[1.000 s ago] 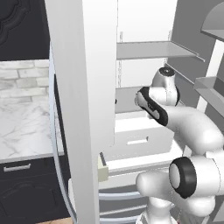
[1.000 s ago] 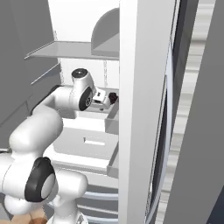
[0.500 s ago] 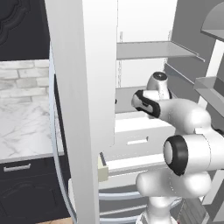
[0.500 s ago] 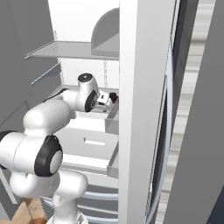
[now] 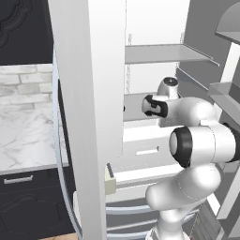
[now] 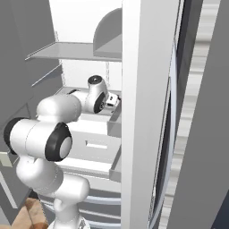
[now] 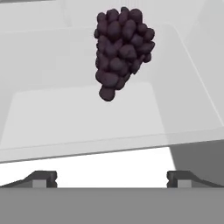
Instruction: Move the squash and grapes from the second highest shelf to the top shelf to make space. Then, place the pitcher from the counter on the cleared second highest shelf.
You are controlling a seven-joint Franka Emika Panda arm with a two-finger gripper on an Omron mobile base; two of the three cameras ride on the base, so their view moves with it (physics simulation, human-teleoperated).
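The grapes (image 7: 120,50), a dark purple-black bumpy cluster, lie on the second highest shelf (image 7: 65,113) toward its back, straight ahead of my gripper (image 7: 112,177). The gripper is open, with one fingertip (image 7: 41,178) at each side and nothing between them, a good stretch short of the grapes. In the base views the hand (image 5: 153,106) (image 6: 112,100) reaches into the fridge just above the second highest shelf (image 5: 136,101). The top shelf (image 5: 159,54) (image 6: 67,51) runs above it. The marble counter (image 5: 28,136) is at the left. The squash and the pitcher are out of view.
An open white fridge door (image 5: 89,117) (image 6: 147,112) stands close beside the arm. A white drawer with a slot handle (image 5: 145,150) (image 6: 96,145) juts out below the shelf. Grey door shelves (image 5: 225,93) are at the right. Dark cabinet fronts (image 5: 23,197) sit under the counter.
The arm's elbow has folded forward and the hand has pushed a little deeper over the shelf. The jaws have stayed open.
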